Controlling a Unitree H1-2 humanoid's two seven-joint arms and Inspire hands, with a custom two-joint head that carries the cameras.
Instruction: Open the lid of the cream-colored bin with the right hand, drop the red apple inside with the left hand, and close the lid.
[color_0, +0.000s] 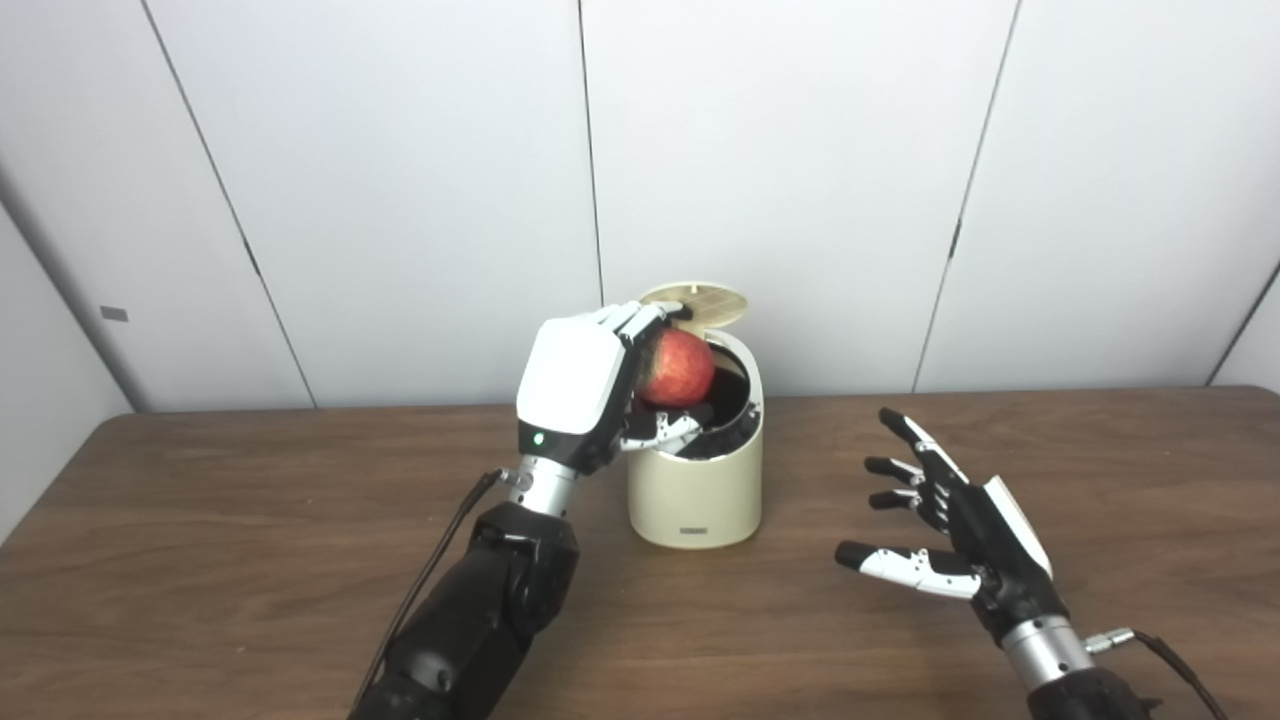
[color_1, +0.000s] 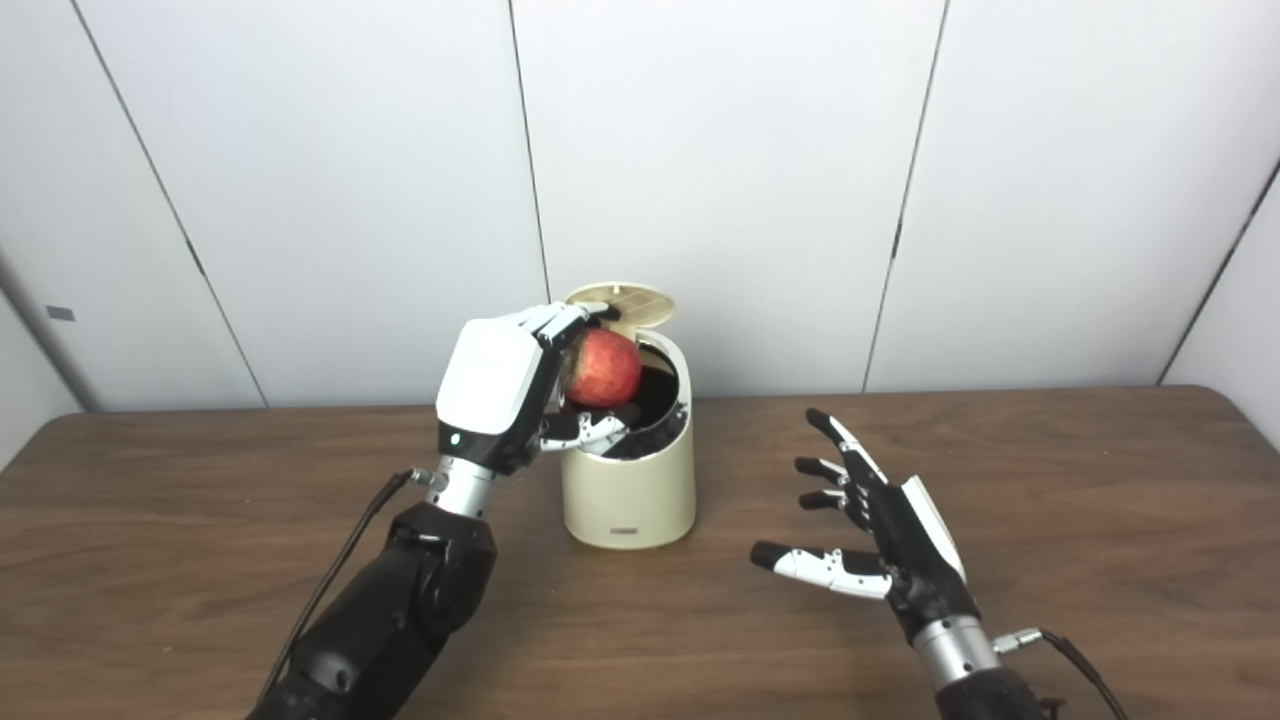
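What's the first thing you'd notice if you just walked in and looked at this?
The red apple, held by the left robot hand right over the open mouth of the cream bin in the middle of the brown table. The bin's lid is flipped up behind it. To the right, the right robot hand waits open.

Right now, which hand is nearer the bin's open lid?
Left. The left hand holds the red apple over the bin, fingertips by the raised lid. The right hand hangs open, apart, to the bin's right.
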